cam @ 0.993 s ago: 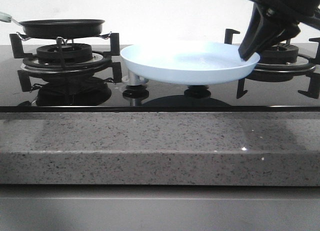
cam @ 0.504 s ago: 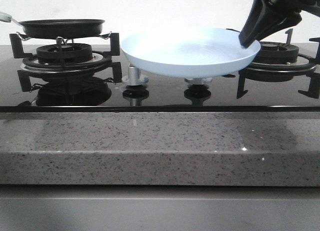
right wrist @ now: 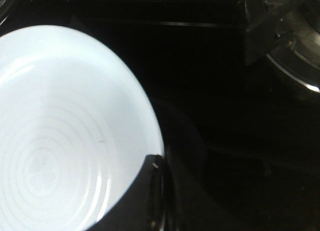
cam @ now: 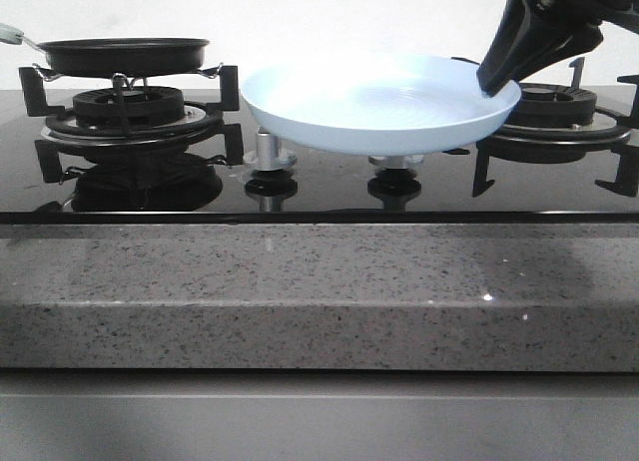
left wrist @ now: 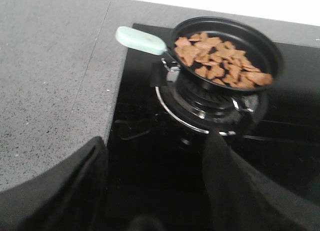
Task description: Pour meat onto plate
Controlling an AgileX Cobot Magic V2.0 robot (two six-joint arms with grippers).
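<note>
The pale-blue plate [cam: 374, 107] hangs above the glass hob, tilted a little toward the camera, and my right gripper [cam: 496, 86] is shut on its right rim. The right wrist view shows the plate [right wrist: 55, 131] bare inside, with the gripper [right wrist: 159, 163] pinching its edge. The meat [left wrist: 217, 61], a heap of orange-brown chunks, lies in the black frying pan [left wrist: 227, 53] on the left burner. My left gripper [left wrist: 152, 151] is open short of the pan, its dark fingers [left wrist: 225, 181] empty. In the front view the pan [cam: 122, 54] sits at the far left.
The pan's pale handle [left wrist: 141, 41] juts out over the grey stone counter [left wrist: 50, 81]. Black pan supports [cam: 130, 117] ring the left burner. A second burner [cam: 559, 112] stands behind the plate at the right. Two metal knobs [cam: 271, 152] sit under the plate.
Earlier the right gripper lifted the plate and tilted it toward the camera. Since then the plate has stayed still, but the left gripper is moving.
</note>
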